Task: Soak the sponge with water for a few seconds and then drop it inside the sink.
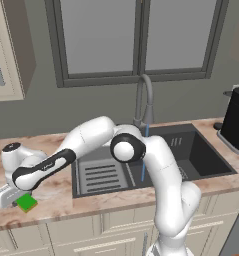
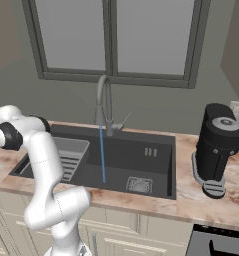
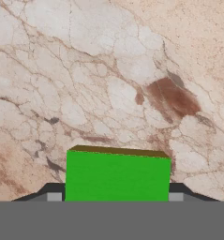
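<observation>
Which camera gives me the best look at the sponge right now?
The hand view: the sponge is large and central, sitting between the end effector fingertips on the marble counter. The left base view shows it as a small green patch under the hand, left of the sink.

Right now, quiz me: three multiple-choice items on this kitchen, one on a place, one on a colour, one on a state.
1. Where is the sponge?
A. in the sink
B. on the counter left of the sink
C. on the windowsill

2. What colour is the sponge's top?
A. green
B. blue
C. white

3. What is the tap doing?
A. running
B. off
C. dripping onto the counter

Answers: 1 B, it lies on the marble counter left of the sink, between the gripper fingers. 2 A, bright green in the hand view. 3 A, a water stream falls into the basin.
</observation>
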You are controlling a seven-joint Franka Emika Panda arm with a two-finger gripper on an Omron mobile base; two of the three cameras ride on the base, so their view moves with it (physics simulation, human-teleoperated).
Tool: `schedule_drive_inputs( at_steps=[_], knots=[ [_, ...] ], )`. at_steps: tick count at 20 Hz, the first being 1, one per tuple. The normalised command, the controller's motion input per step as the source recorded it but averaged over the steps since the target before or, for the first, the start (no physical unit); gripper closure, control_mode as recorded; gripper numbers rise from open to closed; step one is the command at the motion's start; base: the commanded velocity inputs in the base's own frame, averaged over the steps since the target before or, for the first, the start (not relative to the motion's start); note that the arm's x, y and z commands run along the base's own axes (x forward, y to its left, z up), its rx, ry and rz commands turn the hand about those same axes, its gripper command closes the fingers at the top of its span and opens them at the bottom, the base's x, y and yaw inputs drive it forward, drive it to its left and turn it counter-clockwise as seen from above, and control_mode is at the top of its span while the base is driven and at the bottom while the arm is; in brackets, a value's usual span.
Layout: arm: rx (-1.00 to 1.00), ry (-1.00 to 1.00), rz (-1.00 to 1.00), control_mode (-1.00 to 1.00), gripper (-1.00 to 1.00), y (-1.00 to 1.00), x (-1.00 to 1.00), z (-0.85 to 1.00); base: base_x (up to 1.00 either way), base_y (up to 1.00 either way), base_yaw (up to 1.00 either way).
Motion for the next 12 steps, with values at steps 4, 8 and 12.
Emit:
schedule_drive_inputs(
  at_steps=[4,8,12],
  knots=[
    [0.0,-0.02,-0.02,-1.0,1.0,-0.09,0.0,0.12,0.0,0.0,0.0],
    [0.0,-0.02,-0.02,-1.0,1.0,-0.15,0.0,0.65,0.0,0.0,0.0],
    [0.0,-0.01,-0.04,-1.0,1.0,-0.11,-0.01,0.68,0.0,0.0,0.0]
  ],
)
